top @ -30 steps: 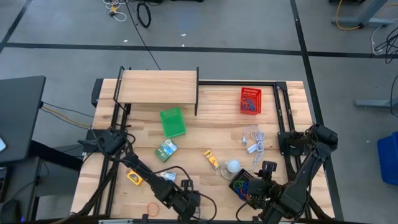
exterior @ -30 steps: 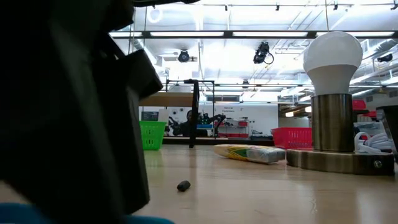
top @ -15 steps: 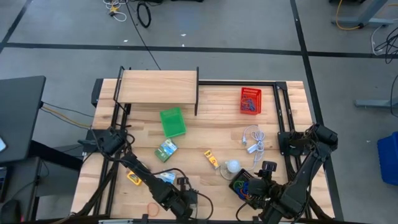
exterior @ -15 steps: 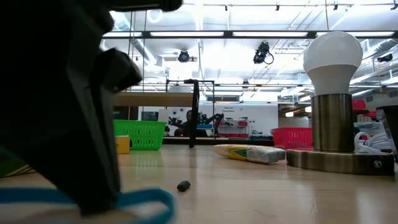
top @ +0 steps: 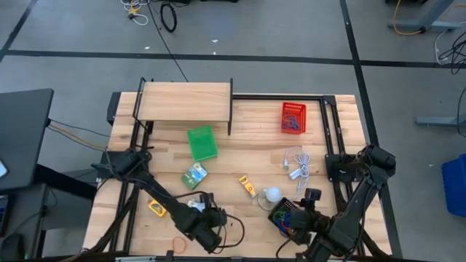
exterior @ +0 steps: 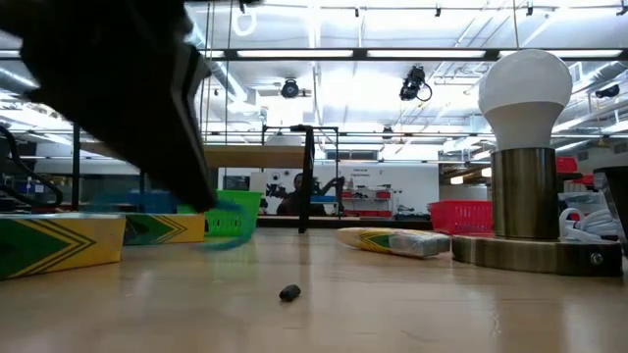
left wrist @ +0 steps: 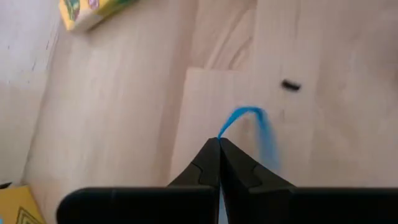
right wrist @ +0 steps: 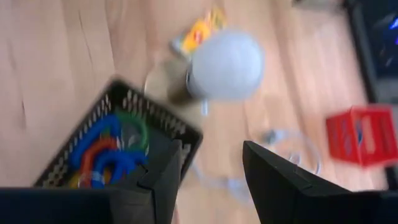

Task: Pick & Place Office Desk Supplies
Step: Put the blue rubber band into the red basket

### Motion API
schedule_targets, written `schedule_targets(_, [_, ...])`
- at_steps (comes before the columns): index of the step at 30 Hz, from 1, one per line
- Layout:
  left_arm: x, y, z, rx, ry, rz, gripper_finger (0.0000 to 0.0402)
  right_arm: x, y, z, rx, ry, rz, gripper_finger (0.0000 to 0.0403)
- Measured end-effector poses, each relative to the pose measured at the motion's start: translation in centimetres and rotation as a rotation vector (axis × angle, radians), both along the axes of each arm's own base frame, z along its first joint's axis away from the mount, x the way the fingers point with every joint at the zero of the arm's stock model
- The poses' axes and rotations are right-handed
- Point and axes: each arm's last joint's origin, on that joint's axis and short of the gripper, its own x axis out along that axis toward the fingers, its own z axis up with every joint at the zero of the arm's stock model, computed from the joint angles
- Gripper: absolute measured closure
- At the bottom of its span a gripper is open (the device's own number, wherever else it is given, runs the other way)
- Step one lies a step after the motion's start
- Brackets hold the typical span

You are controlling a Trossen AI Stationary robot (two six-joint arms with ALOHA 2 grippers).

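Left claw (left wrist: 219, 146): fingers pressed together, clamped on a thin blue loop (left wrist: 252, 121) that curls out past the fingertips; positioned above bare wood near the bench's (top: 247, 142) front edge, lifted clear of the surface in the low view. Small dark speck (left wrist: 290, 86) on the wood just beyond the loop. Yellow packet (top: 157, 208) near the left arm; green packet (top: 194, 175) and small yellow piece (top: 247, 186) farther in, mid-bench. Open wood between these items.

Right claw (right wrist: 211, 162): fingers apart, holding nothing, above the black basket (right wrist: 158, 118) of coloured loops near the front right corner. White ball-shaped lamp (top: 271, 194) just beside the basket. Green basket (top: 202, 143) and red basket (top: 293, 117) farther back.

Print on the packets: not readable.
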Motion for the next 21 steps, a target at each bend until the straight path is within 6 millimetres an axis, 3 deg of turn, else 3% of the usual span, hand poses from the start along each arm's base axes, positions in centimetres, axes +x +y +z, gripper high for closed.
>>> schedule_targets(6, [0.0,0.3,1.8,0.042,-0.081,0.013,0.0401,0.9,1.1,0.3,-0.064,-0.218,0.133,0.0224])
schedule_targets(13, [-0.2,0.8,4.5,0.124,-0.197,0.01,0.0401,3.4,2.9,1.0,-0.061,-0.371,0.298,0.0224])
schedule_targets(21, [-0.2,1.3,8.1,0.244,-0.359,-0.005,0.0401,6.9,1.7,0.9,-0.031,-0.438,0.283,0.0224])
